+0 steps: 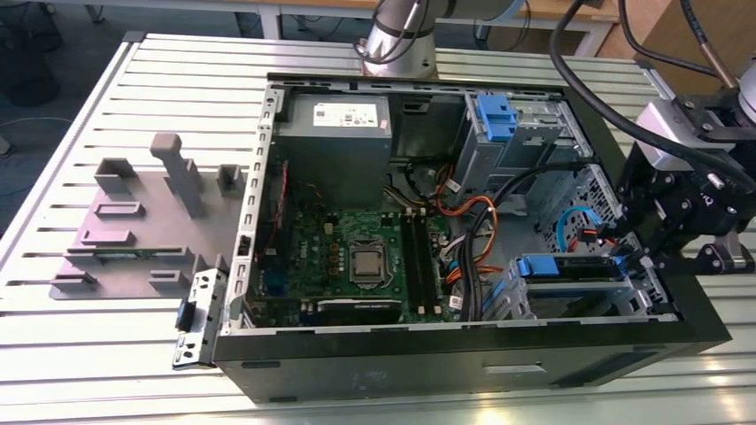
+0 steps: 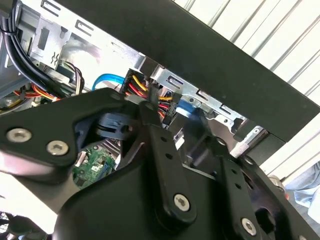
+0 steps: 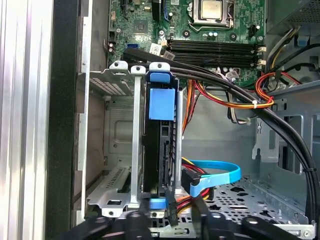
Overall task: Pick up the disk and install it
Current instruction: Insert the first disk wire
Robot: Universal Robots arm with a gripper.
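Note:
The disk (image 3: 159,150) stands on edge inside the metal drive cage (image 3: 120,130) of the open computer case, its blue carrier tab (image 3: 162,102) at the end toward the motherboard. In the exterior view the disk (image 1: 565,268) sits in the cage at the case's near corner on the exterior view's right. My gripper (image 3: 172,218) is at the disk's connector end, one black finger (image 3: 132,220) on each side of it with a gap showing, so it looks open. From outside, the gripper (image 1: 638,239) reaches over the case's side wall at the cage.
Black, orange and red cable bundles (image 3: 235,95) and a blue data cable (image 3: 217,176) run close beside the cage. A second blue caddy (image 1: 497,115) sits in the upper bay, next to the grey power-supply box (image 1: 336,119). A grey fixture plate (image 1: 130,230) lies left of the case.

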